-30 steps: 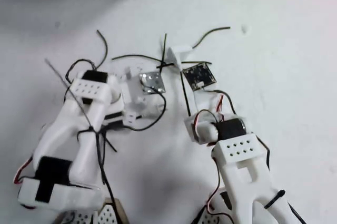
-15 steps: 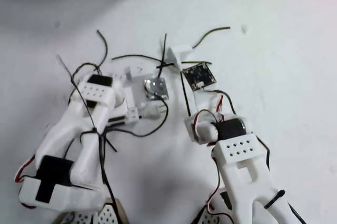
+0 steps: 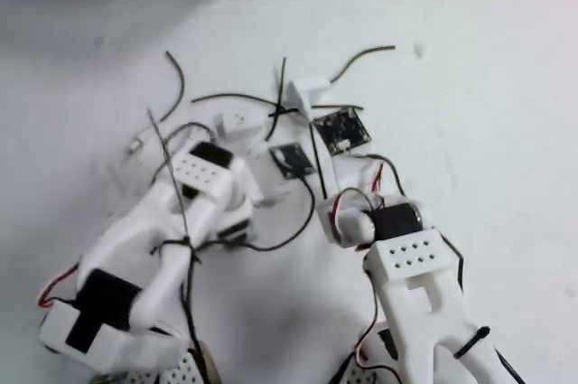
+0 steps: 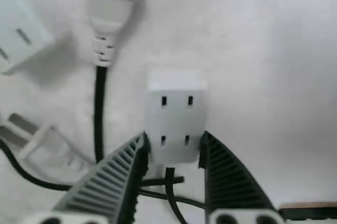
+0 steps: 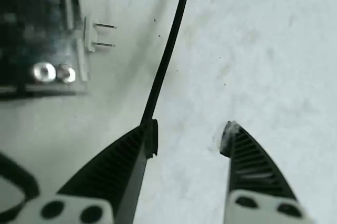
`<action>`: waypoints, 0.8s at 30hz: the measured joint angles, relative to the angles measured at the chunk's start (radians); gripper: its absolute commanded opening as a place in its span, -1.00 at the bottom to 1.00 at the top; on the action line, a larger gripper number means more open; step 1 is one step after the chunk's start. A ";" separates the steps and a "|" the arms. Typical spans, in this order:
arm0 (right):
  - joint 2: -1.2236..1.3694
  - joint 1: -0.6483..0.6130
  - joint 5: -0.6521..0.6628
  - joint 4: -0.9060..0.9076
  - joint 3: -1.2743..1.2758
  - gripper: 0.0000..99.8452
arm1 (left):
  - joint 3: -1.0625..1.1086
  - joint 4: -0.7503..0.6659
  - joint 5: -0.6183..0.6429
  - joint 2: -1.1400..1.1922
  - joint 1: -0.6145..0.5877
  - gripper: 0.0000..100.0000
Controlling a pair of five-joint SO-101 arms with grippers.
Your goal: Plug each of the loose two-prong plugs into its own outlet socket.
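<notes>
Squeezing only the near end of the white outlet block point(image 4: 175, 113), the left hand point(image 4: 174, 142) is clamped on its sides; lifted like that, I'd say it could pivot or slip free. The block seems to lie on the tabletop point(image 4: 274, 50), slots up, long axis running straight away from the hand. A loose plug point(image 4: 108, 8) lies just beside it, prongs facing away. The right hand point(image 5: 188, 132) hangs with its fingers apart.

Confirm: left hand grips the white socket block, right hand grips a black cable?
No: the right wrist view shows the right hand open, gripping nothing; the black cable passes beside it. The left hand grips the white socket block.
</notes>
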 measured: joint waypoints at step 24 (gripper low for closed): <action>0.000 0.000 0.087 0.028 0.000 -0.60 | -0.232 0.310 0.330 -0.041 -0.041 -0.69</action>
